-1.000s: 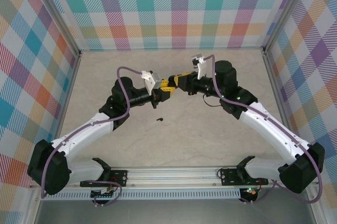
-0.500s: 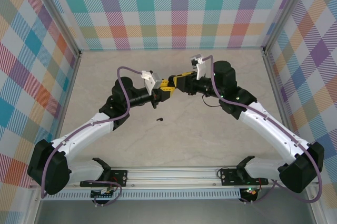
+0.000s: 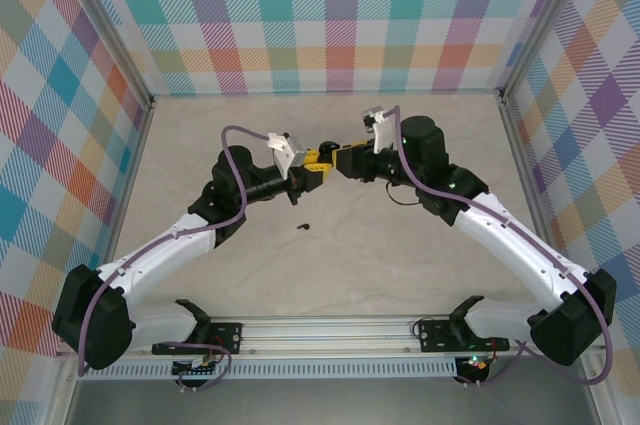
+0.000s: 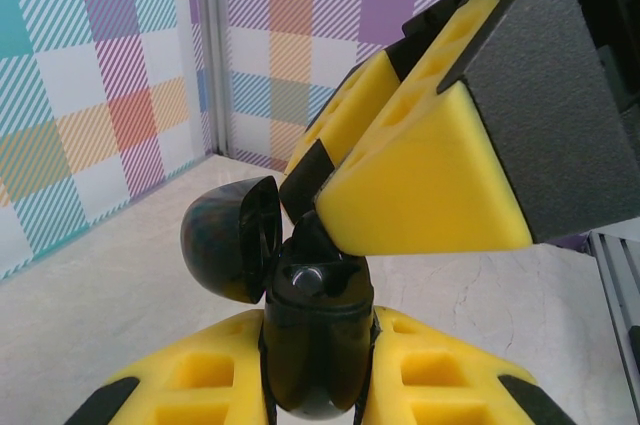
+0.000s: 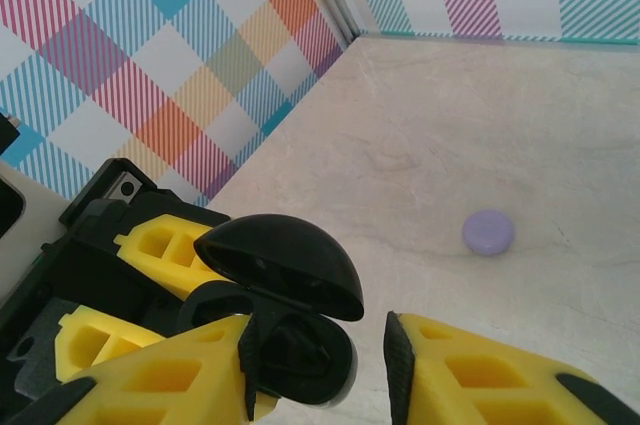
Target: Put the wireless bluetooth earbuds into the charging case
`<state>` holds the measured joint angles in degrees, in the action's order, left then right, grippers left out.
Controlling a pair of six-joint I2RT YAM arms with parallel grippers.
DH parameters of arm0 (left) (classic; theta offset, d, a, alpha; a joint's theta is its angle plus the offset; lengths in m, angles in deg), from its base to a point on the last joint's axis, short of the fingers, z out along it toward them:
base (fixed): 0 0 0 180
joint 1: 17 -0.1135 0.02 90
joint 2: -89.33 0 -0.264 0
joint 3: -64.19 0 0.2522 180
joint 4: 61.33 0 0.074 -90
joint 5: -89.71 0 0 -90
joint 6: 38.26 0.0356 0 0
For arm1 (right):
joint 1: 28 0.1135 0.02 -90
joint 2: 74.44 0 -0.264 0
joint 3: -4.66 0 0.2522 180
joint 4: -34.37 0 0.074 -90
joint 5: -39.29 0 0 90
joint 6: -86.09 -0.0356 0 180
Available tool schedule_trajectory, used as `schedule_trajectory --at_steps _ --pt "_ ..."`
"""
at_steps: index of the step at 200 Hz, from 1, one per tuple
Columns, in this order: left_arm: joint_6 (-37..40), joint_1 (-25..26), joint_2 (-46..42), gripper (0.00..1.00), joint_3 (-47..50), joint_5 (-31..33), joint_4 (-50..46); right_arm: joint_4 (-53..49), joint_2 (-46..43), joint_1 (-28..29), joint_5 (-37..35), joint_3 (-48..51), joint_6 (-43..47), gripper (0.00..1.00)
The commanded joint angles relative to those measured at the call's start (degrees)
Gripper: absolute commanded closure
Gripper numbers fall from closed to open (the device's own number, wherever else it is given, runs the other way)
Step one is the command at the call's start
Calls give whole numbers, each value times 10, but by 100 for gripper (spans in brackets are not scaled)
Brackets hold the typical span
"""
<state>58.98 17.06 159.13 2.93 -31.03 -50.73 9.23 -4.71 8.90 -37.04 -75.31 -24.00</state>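
My left gripper (image 4: 318,327) is shut on a black charging case (image 4: 316,350), held upright above the table with its domed lid (image 4: 228,242) swung open. A glossy round piece, seemingly an earbud (image 4: 306,280), sits in the case's top. My right gripper (image 5: 320,350) stands open right at the case (image 5: 305,360). One finger lies against the case's side and the other is apart from it, out to the side. In the top view both grippers (image 3: 308,175) (image 3: 331,159) meet at mid-table. One black earbud (image 3: 304,227) lies loose on the table in front of them.
A small lilac round case (image 5: 488,232) lies shut on the marble table beyond the right gripper. Plaid walls (image 3: 330,15) enclose the table on three sides. The aluminium rail (image 3: 330,330) with both arm bases runs along the near edge.
My right gripper's jaws have spread apart at the case. The left gripper and the case have stayed where they were, as has the loose earbud.
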Motion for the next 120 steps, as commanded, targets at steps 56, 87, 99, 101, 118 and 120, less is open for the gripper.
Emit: schedule_trajectory --at_steps 56,87,99,101,118,120 --pt "-53 -12 3 95 13 2 85 -73 -58 4 -115 -21 13 52" --pt "-65 -22 -1 95 14 -15 93 -166 -56 -10 -192 -28 21 51" --pt "-68 -24 -4 95 12 -20 93 -189 -53 -27 -185 -22 20 50" --pt "-68 -25 -6 95 12 -22 93 -192 -52 -30 -182 -21 20 51" --pt "-68 -27 -15 95 6 -27 84 -211 -42 -54 -154 -4 20 50" --pt "-67 -27 -16 95 5 -28 83 -212 -41 -56 -150 -2 20 50"
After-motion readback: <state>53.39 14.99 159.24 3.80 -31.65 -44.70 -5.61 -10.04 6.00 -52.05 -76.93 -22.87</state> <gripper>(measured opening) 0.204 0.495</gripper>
